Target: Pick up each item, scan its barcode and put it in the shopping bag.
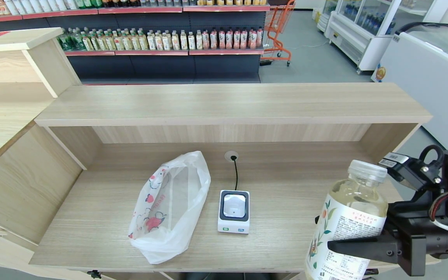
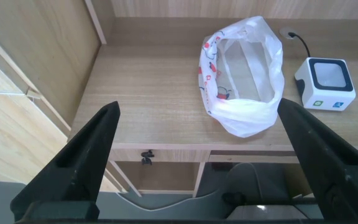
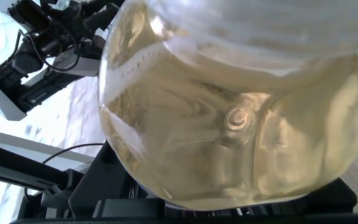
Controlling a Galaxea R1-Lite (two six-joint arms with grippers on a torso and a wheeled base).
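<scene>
Wooden counter [image 1: 294, 217]: bag [image 1: 169, 206], scanner [image 1: 233, 211].

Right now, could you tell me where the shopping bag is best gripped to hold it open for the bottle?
I would pinch the shopping bag at its left rim, from above: it lies slumped on the counter, mouth gaping upward, and that edge is clear of the scanner.

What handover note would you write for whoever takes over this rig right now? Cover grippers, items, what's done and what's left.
Right gripper: shut on the bottle, held upright off the counter, right of the scanner.
Left gripper: open, empty, near the counter's front edge, facing the shopping bag.
Shopping bag: lying open left of the scanner, nothing seen inside.
Done: bottle picked up.
Left: scan its barcode, put it in the bag.
</scene>
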